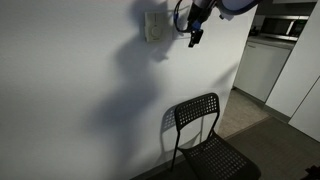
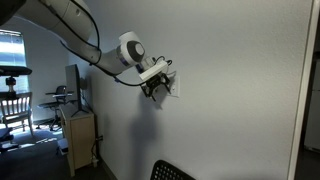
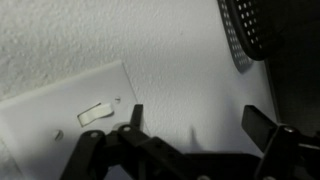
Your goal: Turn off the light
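Black metal chair [image 1: 200,130] with perforated backrest stands close against the white wall [image 1: 70,100], seat facing the room. Its shadow falls on the wall behind it. In the wrist view the same perforated backrest [image 3: 245,30] appears at the upper right. White cabinets [image 1: 262,65] stand past the wall's corner, with a dark appliance [image 1: 285,27] above them. In an exterior view, a low wooden cabinet [image 2: 80,138] stands beside the wall with a dark monitor [image 2: 73,85] directly above it. A wooden chair [image 2: 12,105] sits below a bright window [image 2: 10,48].

Wrist view, lower left: the switch plate [image 3: 55,105] is cut by the left edge. In both exterior views its detail is too small to be resolved. The chair [image 2: 172,171] is cropped at the lower edge.
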Controlling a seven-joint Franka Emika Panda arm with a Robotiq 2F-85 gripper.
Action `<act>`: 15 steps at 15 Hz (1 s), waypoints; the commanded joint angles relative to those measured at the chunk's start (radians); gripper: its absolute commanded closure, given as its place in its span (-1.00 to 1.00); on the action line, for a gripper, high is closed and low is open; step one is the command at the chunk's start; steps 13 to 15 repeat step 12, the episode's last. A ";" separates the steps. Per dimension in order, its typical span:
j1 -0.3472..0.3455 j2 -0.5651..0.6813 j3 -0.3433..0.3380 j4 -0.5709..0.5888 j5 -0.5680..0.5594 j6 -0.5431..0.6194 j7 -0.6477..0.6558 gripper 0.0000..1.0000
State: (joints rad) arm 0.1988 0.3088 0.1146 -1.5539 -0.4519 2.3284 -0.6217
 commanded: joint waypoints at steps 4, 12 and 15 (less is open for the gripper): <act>0.000 -0.059 0.014 0.011 0.040 -0.236 0.131 -1.00; -0.004 -0.062 0.033 0.054 0.087 -0.316 0.164 -1.00; -0.004 -0.062 0.033 0.054 0.087 -0.316 0.164 -1.00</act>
